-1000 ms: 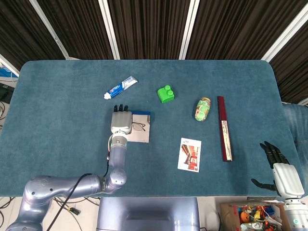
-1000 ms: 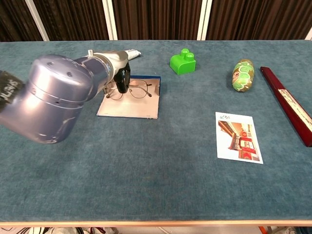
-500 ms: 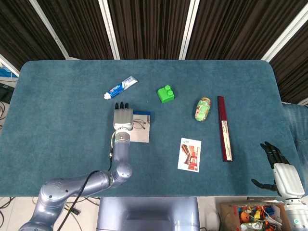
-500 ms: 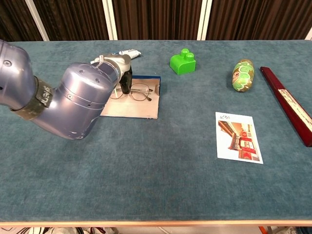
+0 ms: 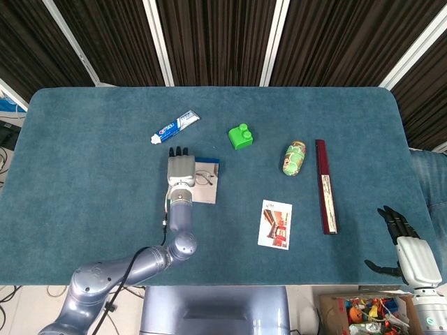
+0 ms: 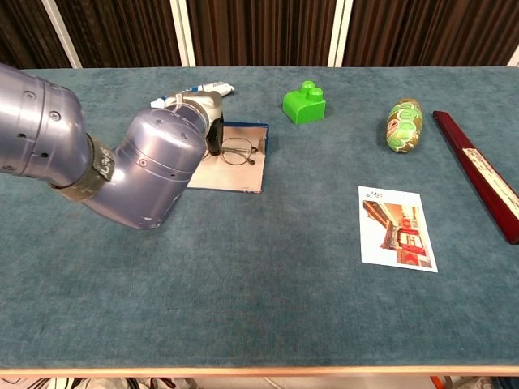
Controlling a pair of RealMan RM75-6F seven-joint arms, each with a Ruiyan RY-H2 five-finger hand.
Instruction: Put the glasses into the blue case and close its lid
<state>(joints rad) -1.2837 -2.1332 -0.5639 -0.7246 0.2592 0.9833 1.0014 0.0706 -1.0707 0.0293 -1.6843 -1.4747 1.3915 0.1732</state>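
Glasses (image 6: 237, 151): thin wire-framed pair lying on the open blue case (image 6: 243, 168), toward its far half; in the head view they show at (image 5: 203, 179), just right of the left hand.
Blue case: lies open and flat on the table (image 5: 91, 146), pale lining up, a blue edge along its far side; in the head view at (image 5: 207, 190).
Left hand (image 5: 181, 167): palm down over the left part of the blue case, dark fingertips pointing to the far edge; in the chest view at (image 6: 212, 121) its dark fingers reach down right at the left lens of the glasses. Whether they pinch the frame or only touch it, I cannot tell.
Right hand (image 5: 408, 248): well right of the blue case, over the table's near right corner, fingers spread apart and grasping nothing.
Toothpaste tube (image 5: 174, 126): beyond the blue case, slightly left.
Green block (image 5: 240, 136): beyond and right of the blue case.
Green patterned bottle (image 5: 294, 158): lying on its side, further right of the blue case.
Dark red long box (image 5: 325, 185): right of the bottle.
Picture card (image 5: 275, 224): nearer and right of the blue case.
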